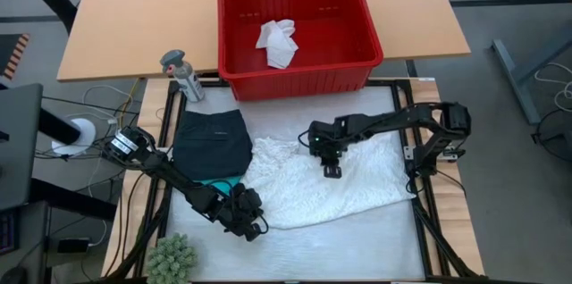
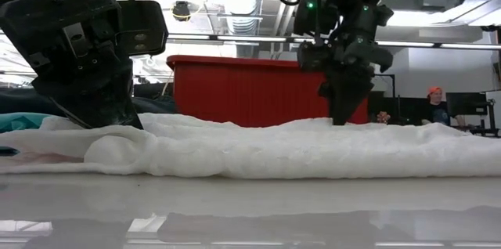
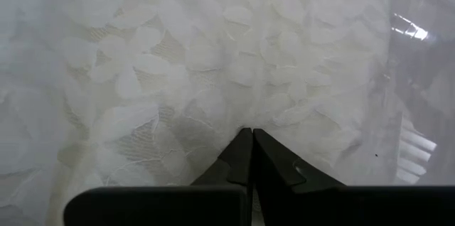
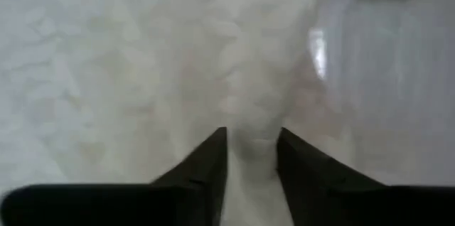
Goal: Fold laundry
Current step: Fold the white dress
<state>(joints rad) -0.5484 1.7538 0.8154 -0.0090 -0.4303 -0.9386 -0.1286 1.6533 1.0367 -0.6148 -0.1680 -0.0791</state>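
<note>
**High view: both arms down on the white lace garment**

High view, left to right. The left arm reaches from the table's left edge toward the near middle, bent low, its gripper (image 1: pixel 251 227) at the near-left edge of the white lace garment (image 1: pixel 357 186). In the left wrist view the fingers (image 3: pixel 245 156) are pressed tip to tip on the lace; whether any cloth is pinched between them cannot be told.

A black garment (image 1: pixel 212 141) lies flat on the table's left half, with a teal garment (image 1: pixel 217 182) showing at its near edge. The white lace garment is spread over the middle and right of the table.

The right arm comes in from the right edge, folded at the elbow, its gripper (image 1: pixel 331 171) pointing down onto the garment's middle. The right wrist view shows its fingers (image 4: pixel 206 162) narrowly apart with a ridge of white cloth between them.

Beyond the table, a red basket (image 1: pixel 357 65) holds a small white cloth (image 1: pixel 278 41).
</note>
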